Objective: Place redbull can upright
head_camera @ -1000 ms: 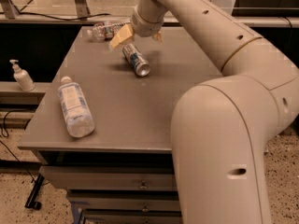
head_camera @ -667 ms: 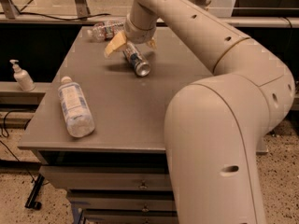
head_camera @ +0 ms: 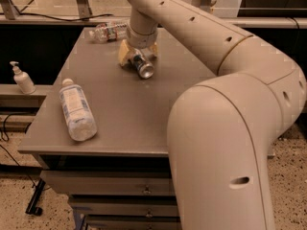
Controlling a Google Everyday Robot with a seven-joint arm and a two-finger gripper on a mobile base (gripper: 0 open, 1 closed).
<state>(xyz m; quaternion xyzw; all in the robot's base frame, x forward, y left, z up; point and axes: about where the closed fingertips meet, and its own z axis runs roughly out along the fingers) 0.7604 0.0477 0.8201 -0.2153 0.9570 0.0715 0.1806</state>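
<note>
The redbull can (head_camera: pixel 143 67) lies on its side on the grey table (head_camera: pixel 129 119), towards the back middle, with its shiny silver end facing me. My gripper (head_camera: pixel 138 53) is down over the can from above. One tan finger (head_camera: pixel 125 54) is on its left side and the other is on its right, close to the can's sides. The jaws look open around the can, and the can still rests on the table. My large cream arm fills the right half of the view and hides the table's right side.
A clear plastic bottle (head_camera: pixel 76 110) lies on its side at the table's front left. Another clear bottle (head_camera: pixel 109 31) lies at the back edge, just left of the gripper. A white pump bottle (head_camera: pixel 21 79) stands on a ledge left of the table. Drawers sit under the tabletop.
The gripper has come down from just above the can, so its fingers now straddle it. The arm has swung a little to the left. The can and the bottles have not moved.
</note>
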